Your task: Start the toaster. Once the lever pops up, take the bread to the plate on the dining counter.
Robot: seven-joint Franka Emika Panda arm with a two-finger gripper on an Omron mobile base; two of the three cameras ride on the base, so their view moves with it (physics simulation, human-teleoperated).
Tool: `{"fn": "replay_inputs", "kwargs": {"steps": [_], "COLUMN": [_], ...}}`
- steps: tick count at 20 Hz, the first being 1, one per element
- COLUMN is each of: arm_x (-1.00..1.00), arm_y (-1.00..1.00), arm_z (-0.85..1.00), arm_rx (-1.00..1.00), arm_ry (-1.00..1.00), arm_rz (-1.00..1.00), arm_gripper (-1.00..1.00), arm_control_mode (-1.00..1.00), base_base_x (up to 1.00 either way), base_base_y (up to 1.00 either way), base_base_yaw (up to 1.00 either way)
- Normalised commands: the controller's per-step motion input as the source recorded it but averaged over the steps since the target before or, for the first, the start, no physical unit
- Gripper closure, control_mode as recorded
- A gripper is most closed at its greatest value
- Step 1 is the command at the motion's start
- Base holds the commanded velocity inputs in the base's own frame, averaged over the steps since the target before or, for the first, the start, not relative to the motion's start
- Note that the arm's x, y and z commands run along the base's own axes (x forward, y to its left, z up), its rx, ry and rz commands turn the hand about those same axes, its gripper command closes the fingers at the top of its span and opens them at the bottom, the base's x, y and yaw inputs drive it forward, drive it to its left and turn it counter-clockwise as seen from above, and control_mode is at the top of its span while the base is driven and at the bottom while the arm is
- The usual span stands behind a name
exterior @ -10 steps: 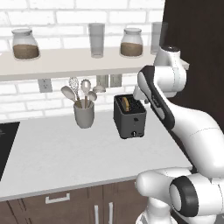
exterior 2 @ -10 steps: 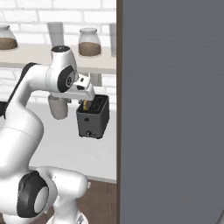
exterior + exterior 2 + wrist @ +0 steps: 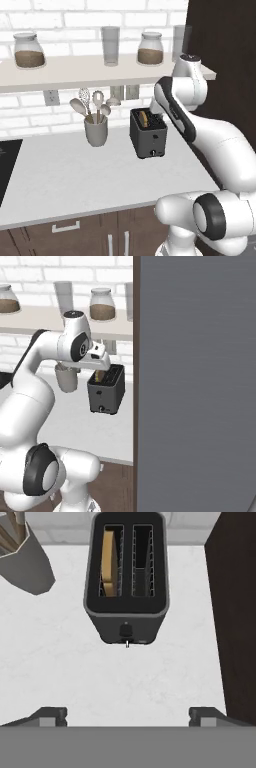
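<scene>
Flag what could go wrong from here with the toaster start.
1. The lever is a tiny nub low on the toaster front; the open tool hovers above and in front of it, so a push could miss or shove the toaster.
2. The bread sits in one slot; a stray finger could snag it.
3. The dark wall stands close beside the toaster, leaving little room.

black toaster [image 3: 126, 577], tan bread [image 3: 108, 562], grey cup [image 3: 96, 131]
</scene>
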Motion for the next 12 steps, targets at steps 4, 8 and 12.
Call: {"fn": "replay_inputs", "kwargs": {"steps": [4,8,12], "arm_x": [0.38,0.28,0.24], "arm_y": [0.0,0.06,0.04], "arm_z": [-0.27,-0.24,-0.25], "arm_rx": [0.0,-0.04,-0.05], "arm_ry": [0.0,-0.01,-0.04], "arm_rz": [0.0,0.0,0.0], "arm_gripper": [1.0,1.0,1.0], "arm_control_mode": [-1.0,-1.0,-1.0], "base_base_x": [0.0,0.0,0.0], "base_base_y": [0.0,0.0,0.0], "base_base_yaw": [0.0,0.0,0.0]}}
